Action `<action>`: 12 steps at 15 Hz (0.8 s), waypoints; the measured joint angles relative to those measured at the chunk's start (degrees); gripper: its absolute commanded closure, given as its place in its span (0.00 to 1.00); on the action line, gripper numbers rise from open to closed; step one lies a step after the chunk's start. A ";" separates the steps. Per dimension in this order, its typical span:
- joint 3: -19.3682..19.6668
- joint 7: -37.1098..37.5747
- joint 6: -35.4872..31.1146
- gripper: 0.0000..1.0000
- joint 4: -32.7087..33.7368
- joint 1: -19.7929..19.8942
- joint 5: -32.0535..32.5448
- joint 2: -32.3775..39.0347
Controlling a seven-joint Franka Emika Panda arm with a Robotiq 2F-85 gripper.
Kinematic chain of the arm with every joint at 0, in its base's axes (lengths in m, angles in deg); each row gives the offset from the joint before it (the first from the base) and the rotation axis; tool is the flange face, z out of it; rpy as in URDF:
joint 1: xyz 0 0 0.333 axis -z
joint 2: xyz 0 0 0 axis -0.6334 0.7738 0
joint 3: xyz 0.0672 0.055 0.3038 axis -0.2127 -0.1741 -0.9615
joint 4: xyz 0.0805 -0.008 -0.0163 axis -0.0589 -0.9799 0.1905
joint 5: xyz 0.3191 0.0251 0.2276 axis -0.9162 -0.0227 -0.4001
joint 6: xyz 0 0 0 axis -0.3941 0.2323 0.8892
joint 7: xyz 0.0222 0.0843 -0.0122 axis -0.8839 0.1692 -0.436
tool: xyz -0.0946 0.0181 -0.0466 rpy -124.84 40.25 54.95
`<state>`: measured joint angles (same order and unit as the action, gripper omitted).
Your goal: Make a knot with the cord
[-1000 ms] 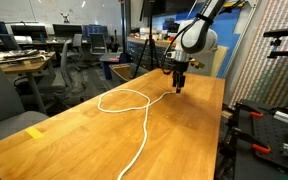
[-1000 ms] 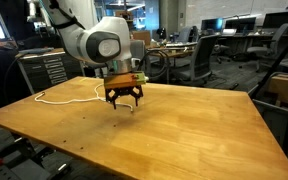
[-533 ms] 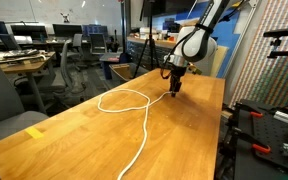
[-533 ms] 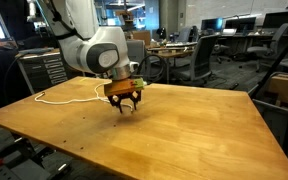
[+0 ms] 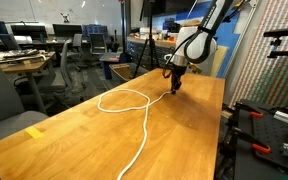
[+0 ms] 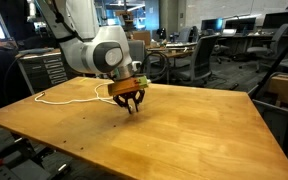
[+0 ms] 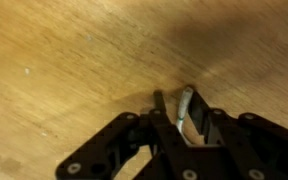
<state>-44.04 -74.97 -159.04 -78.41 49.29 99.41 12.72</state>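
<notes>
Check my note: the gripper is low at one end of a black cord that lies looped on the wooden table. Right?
Not quite. The cord is white, not black, as an exterior view shows. The rest stands: it lies looped on the wooden table, and the gripper is low at one end of it.

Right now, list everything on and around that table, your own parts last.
table: one, light wood, fills the foreground in both exterior views
cord: one, white, lying looped on the table, tail running to the near edge
tape patch: one, yellow, near a table corner
office chair: one, grey, beside the table; others behind, too far to count
arm: one, white, reaching over the table
gripper: one, black, tips down at the tabletop, jaws narrow about the cord's end; firm grip not certain
</notes>
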 measured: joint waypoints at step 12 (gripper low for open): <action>0.58 4.05 3.65 0.42 4.28 5.21 0.65 0.33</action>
<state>-43.46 -70.91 -155.39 -74.13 54.50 100.06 13.05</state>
